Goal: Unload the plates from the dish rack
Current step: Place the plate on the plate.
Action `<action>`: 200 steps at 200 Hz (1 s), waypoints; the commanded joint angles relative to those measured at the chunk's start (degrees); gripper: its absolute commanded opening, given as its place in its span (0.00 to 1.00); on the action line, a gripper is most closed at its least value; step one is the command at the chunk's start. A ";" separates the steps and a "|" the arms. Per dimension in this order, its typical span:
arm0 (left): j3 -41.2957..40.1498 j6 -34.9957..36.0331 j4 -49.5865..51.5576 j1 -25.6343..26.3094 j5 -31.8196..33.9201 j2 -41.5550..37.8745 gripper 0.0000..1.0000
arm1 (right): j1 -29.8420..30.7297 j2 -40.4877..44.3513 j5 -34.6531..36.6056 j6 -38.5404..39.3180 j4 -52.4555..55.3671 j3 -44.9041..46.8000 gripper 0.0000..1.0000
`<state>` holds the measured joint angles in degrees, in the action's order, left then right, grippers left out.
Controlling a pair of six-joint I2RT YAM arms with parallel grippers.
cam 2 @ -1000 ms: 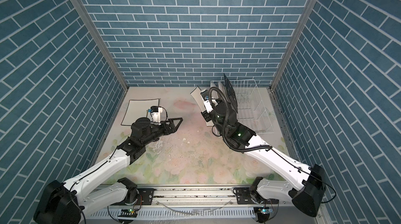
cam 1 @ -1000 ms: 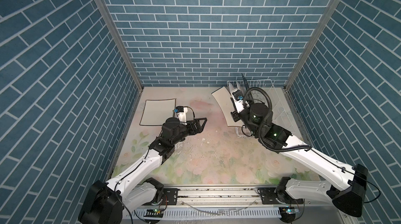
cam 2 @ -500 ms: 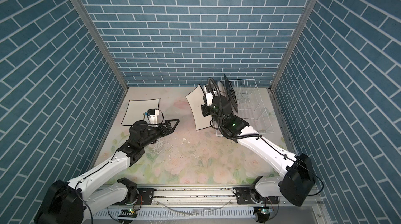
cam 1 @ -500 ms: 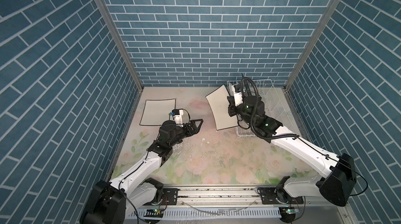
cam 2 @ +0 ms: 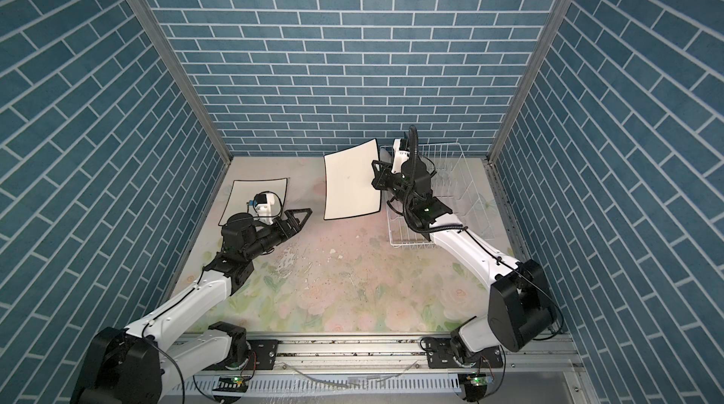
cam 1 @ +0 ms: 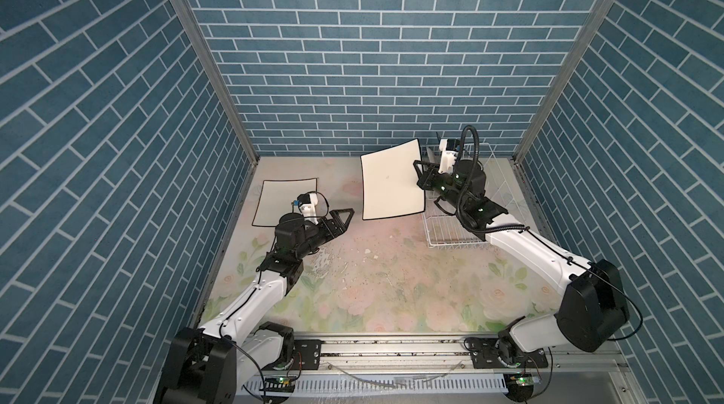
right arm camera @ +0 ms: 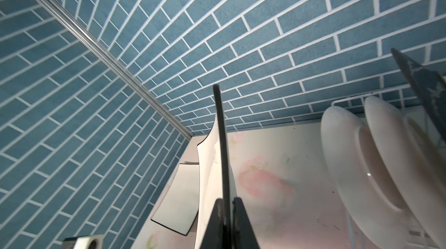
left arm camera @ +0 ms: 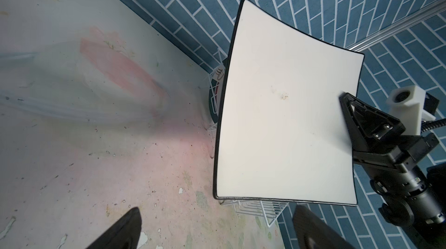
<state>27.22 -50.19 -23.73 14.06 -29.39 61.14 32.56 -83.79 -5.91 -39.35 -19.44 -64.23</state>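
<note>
Near the front, surface [cam 1: 391,284]: floral print, speckled with dark flecks.
Left end effector [cam 1: 346,213]: released, jaws spread wide with nothing between them; it hovers over the surface left of centre.
Flat plate [cam 1: 283,198]: square, white, black-rimmed; lies on the surface at far left, just behind the left wrist.
Dish rack [cam 1: 450,230]: white wire basket standing on the surface at far right.
Rack contents: in the right wrist view, two round white plates [right arm camera: 350,163] stand on edge side by side, with a dark plate [right arm camera: 424,83] beyond them; whether more are inside, cannot tell.
Right end effector [cam 1: 420,178]: clenched on the right-hand edge of the held plate [cam 1: 390,182].
Held plate: square, white, black-rimmed; up on edge, outside the rack and just beside its left side, face turned toward the left arm.
</note>
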 commanded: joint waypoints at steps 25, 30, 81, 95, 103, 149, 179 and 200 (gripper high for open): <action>1.86 0.60 2.29 -2.73 -5.20 -0.52 1.00 | -2.19 -0.95 -10.11 -15.87 -17.47 0.67 0.00; 1.95 0.64 2.29 -3.08 -5.53 -0.67 1.00 | -2.36 -1.02 -10.89 -16.00 -17.41 0.71 0.00; 3.92 0.62 0.95 -4.92 -9.50 1.45 0.99 | -3.70 -1.18 -17.86 -17.60 -16.96 1.30 0.00; 4.57 0.37 -0.15 -4.92 -11.03 2.43 0.98 | -4.10 -1.43 -19.64 -18.73 -17.53 1.58 0.00; 4.76 0.35 -0.88 -4.92 -11.75 2.88 0.98 | -4.21 -1.63 -20.69 -19.50 -18.08 1.76 0.00; 5.55 -0.66 -3.72 -4.92 -13.48 3.51 0.96 | -4.92 -3.62 -25.20 -24.70 -23.46 2.91 0.00; 5.82 -1.73 -5.23 -4.92 -14.24 3.99 0.91 | -4.94 -4.65 -26.95 -26.00 -24.86 2.87 0.00; 5.98 -2.96 -7.02 -4.92 -14.77 4.64 0.86 | -4.88 -4.49 -27.88 -25.91 -24.78 3.05 0.00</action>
<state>31.70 -51.90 -27.05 9.41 -42.44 65.01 27.90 -90.17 -29.87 -56.75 -32.62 -61.47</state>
